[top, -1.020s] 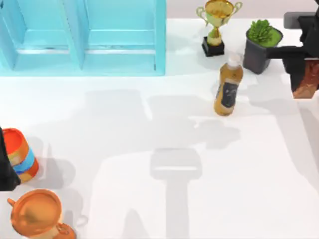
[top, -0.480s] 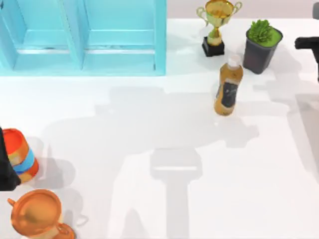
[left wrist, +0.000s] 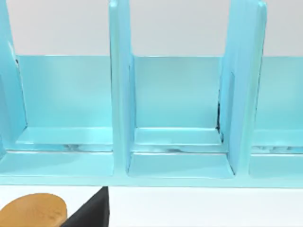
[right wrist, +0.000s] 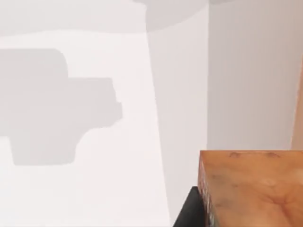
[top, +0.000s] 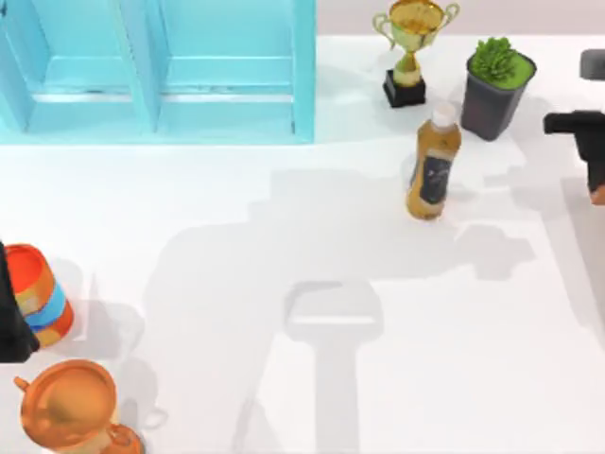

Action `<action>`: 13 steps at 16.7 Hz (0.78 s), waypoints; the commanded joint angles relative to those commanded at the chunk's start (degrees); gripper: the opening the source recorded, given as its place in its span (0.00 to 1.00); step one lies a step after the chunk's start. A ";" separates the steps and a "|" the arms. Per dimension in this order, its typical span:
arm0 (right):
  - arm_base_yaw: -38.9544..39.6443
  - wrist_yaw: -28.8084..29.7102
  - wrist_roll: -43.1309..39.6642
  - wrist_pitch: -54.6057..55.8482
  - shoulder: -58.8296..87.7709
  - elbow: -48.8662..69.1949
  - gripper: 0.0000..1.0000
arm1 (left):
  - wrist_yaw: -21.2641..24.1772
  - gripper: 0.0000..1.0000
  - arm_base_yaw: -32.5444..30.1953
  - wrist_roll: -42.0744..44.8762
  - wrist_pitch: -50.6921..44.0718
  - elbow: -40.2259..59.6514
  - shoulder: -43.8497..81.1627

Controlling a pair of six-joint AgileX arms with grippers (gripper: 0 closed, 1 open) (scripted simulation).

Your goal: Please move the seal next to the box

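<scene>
The seal, a reddish-brown block, sits close under the right wrist camera with a dark finger against its side. From above, just a sliver of the seal shows at the table's right edge, under my right gripper, which is shut on it and held above the table. There is a large light-blue open case at the back left, far from the seal. Its compartments face the left wrist camera. My left arm is parked at the left edge.
An amber bottle stands right of centre, with a gold trophy and a potted plant behind it. An orange striped can and a copper cup stand at the front left.
My right arm has carried the seal rightward, so most of it now lies past the top view's right edge. The arm's shadow slid right across the table. The left arm stayed still.
</scene>
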 joint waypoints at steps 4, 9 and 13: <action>-0.13 -0.85 -2.80 3.30 -0.16 -2.97 0.00 | 0.00 1.00 0.00 0.00 0.00 0.00 0.00; -0.13 -0.85 -2.80 3.30 -0.16 -2.97 0.15 | 0.00 1.00 0.00 0.00 0.00 0.00 0.00; -0.13 -0.85 -2.80 3.30 -0.16 -2.97 0.45 | 0.00 1.00 0.00 0.00 0.00 0.00 0.00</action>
